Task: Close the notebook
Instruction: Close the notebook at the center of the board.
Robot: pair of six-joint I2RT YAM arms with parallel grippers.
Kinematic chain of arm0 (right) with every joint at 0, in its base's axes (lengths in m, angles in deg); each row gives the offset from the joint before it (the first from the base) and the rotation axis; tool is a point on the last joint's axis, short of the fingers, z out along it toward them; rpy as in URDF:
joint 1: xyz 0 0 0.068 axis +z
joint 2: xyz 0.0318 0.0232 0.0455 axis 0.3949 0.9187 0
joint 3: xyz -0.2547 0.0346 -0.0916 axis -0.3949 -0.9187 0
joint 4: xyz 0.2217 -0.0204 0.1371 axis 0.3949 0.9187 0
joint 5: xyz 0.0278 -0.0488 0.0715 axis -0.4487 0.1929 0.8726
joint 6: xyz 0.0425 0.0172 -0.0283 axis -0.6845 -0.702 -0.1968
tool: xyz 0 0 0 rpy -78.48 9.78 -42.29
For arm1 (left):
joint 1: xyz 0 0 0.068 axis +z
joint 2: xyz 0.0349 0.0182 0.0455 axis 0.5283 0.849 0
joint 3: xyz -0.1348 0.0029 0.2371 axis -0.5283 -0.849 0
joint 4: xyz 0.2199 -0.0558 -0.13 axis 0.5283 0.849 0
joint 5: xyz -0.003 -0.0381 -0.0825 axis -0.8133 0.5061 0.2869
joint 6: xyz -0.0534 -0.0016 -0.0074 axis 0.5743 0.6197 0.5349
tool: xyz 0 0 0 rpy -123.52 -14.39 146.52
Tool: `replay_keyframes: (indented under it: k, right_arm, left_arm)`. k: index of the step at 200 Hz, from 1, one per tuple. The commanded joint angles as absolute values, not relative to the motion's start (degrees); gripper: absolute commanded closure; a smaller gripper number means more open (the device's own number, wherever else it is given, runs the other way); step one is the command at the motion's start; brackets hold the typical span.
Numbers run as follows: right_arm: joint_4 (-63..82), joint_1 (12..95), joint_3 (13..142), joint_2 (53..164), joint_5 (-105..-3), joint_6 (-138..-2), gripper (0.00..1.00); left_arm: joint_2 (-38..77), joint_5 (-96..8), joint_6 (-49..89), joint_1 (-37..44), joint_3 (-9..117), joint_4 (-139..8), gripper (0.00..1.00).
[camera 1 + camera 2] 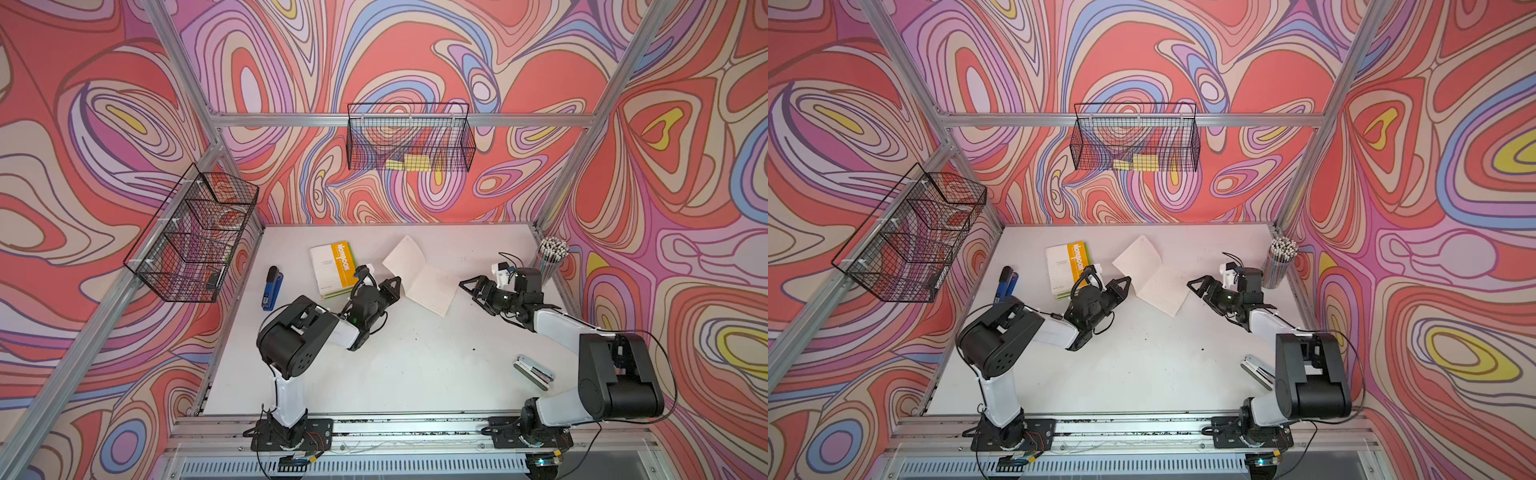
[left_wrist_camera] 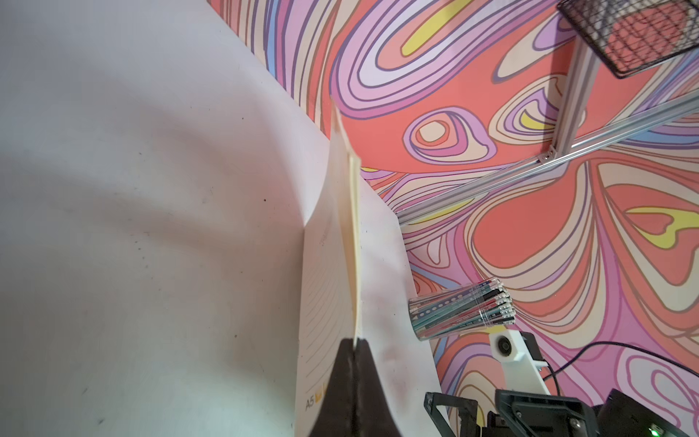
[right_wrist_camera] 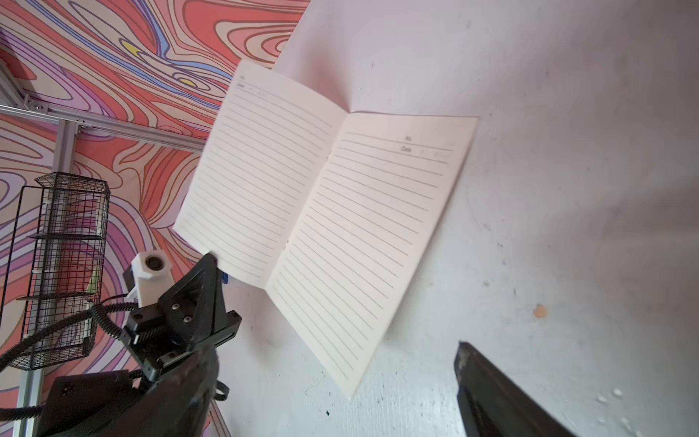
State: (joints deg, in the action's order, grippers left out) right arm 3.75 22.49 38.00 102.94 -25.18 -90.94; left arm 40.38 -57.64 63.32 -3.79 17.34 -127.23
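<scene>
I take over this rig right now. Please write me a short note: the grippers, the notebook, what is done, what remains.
Left gripper: fingers shut on the edge of the left half of the notebook, holding it raised off the table.
Right gripper: open, empty, near the right page, apparently not touching.
Notebook: open, mid-table; right half lies flat.
Done: left half gripped and lifted. Remaining: fold it over onto the flat half, then release.
</scene>
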Motion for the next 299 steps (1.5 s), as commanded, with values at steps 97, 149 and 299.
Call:
replay_keyframes:
  k: [97, 149, 299]
  right_arm:
    - [6.02, 24.89, 33.48, 98.33, -23.85, -91.99, 0.02]
    - [7.33, 25.11, 35.03, 98.17, -23.33, -91.66, 0.02]
    - [11.81, 27.30, 42.98, 100.94, -18.26, -90.63, 0.02]
  left_arm:
    - [9.43, -81.20, 34.54, -15.53, 9.77, -92.54, 1.00]
    - [11.03, -88.85, 27.58, -20.79, 12.34, -85.78, 1.00]
    - [31.90, -98.64, 6.80, -34.58, 25.21, -75.08, 1.00]
